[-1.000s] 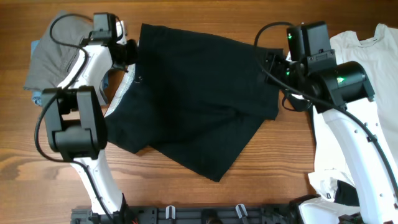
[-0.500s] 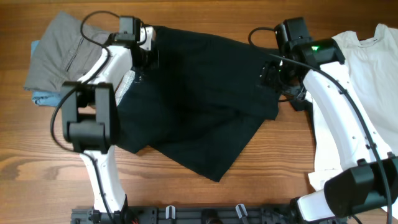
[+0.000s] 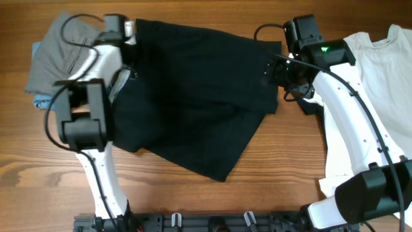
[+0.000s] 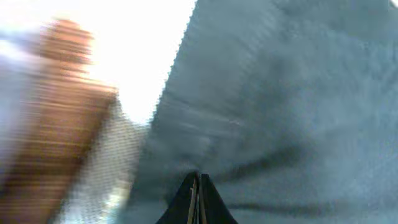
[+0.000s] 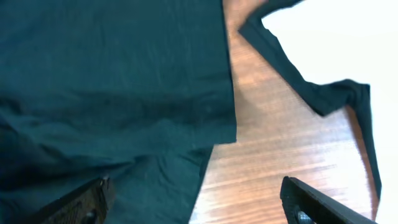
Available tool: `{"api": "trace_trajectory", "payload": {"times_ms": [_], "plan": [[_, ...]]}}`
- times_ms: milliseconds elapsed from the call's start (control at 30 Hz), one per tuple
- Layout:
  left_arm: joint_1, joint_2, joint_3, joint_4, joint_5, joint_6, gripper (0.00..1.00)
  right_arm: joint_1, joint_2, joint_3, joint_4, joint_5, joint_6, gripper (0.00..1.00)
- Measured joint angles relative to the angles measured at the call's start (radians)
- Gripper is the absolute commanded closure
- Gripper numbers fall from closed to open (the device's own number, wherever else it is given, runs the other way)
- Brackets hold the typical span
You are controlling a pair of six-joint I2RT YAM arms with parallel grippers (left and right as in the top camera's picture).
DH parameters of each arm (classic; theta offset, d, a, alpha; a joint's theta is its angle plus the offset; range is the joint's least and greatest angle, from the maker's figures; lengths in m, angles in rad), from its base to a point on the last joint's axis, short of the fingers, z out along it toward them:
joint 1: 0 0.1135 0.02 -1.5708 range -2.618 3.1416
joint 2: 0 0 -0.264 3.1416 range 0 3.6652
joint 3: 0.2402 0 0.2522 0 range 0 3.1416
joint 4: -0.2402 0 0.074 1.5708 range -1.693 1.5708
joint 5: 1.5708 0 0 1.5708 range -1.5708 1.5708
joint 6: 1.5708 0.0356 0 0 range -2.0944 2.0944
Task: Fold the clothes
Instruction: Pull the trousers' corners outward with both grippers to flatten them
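Grey cloth point(image 3: 61, 48) lies bunched at the far-left corner of the tabletop point(image 3: 277, 171), with a blue piece point(image 3: 40, 100) peeking out beneath it. Just beside that pile, the left fingers point(image 4: 194, 198) are pressed into a thin point at the far-left corner of the black garment point(image 3: 193, 96), apparently pinching it (the wrist view is smeared, so the bite itself is hard to confirm). The garment spreads rumpled across the middle, one layer lapped over another toward the near edge. The right fingers point(image 5: 84, 202) stand wide apart over its right hem, holding nothing, with bare wood just beyond. A white T-shirt point(image 3: 380, 71) lies along the right edge.

With one corner held, a pull would likely drag the cloth askew or into the grey pile. A shallow pinch could slip. Closing at the hem, the right fingers might catch only the top layer, or bare wood.
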Motion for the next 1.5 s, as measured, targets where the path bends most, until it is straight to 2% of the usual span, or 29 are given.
{"api": "trace_trajectory", "payload": {"times_ms": [200, 400, 633, 700, 767, 867, 1100, 1167, 1200, 1233, 1267, 1367, 1400, 1500], "plan": [[0.062, -0.02, 0.059, -0.029, 0.14, 0.026, 0.89, -0.002, 0.102, 0.0, 0.03, -0.006, -0.033, 0.11], [0.045, -0.237, 0.069, -0.072, 0.214, 0.036, 0.8, -0.038, 0.239, 0.0, 0.061, -0.024, -0.048, 0.19], [0.044, -0.601, 0.106, -0.354, 0.238, 0.066, 0.7, -0.087, 0.283, -0.001, -0.073, -0.111, -0.154, 0.2], [0.044, -0.678, 0.106, -0.437, 0.242, 0.086, 0.7, -0.084, 0.283, -0.003, -0.097, -0.137, -0.191, 0.2], [0.044, -0.737, 0.106, -0.512, 0.237, 0.104, 0.65, -0.078, 0.283, -0.023, -0.091, -0.157, -0.217, 0.2], [0.044, -0.809, 0.106, -0.614, 0.189, 0.13, 0.6, -0.071, 0.283, -0.091, -0.025, -0.194, -0.235, 0.22], [0.044, -0.884, 0.106, -0.817, 0.034, 0.142, 0.59, -0.054, 0.267, -0.323, 0.236, -0.31, -0.274, 0.23], [0.044, -0.884, 0.105, -0.852, -0.001, 0.143, 0.57, -0.048, 0.252, -0.343, 0.281, -0.327, -0.278, 0.33], [0.044, -0.883, 0.105, -0.866, -0.019, 0.146, 0.56, -0.047, 0.249, -0.348, 0.295, -0.333, -0.279, 0.45], [0.044, -0.883, 0.105, -0.878, -0.036, 0.146, 0.55, -0.047, 0.248, -0.354, 0.317, -0.341, -0.284, 0.62], [0.044, -0.883, 0.105, -0.883, -0.052, 0.146, 0.54, -0.046, 0.248, -0.357, 0.334, -0.345, -0.285, 0.7], [0.044, -0.883, 0.105, -0.894, -0.091, 0.15, 0.52, -0.046, 0.25, -0.367, 0.339, -0.338, -0.289, 0.87], [0.044, -0.883, 0.105, -0.897, -0.102, 0.15, 0.51, -0.046, 0.25, -0.37, 0.327, -0.322, -0.284, 0.96], [0.044, -0.881, 0.105, -0.905, -0.127, 0.15, 0.51, -0.044, 0.239, -0.364, 0.234, -0.198, -0.232, 0.96]]}}
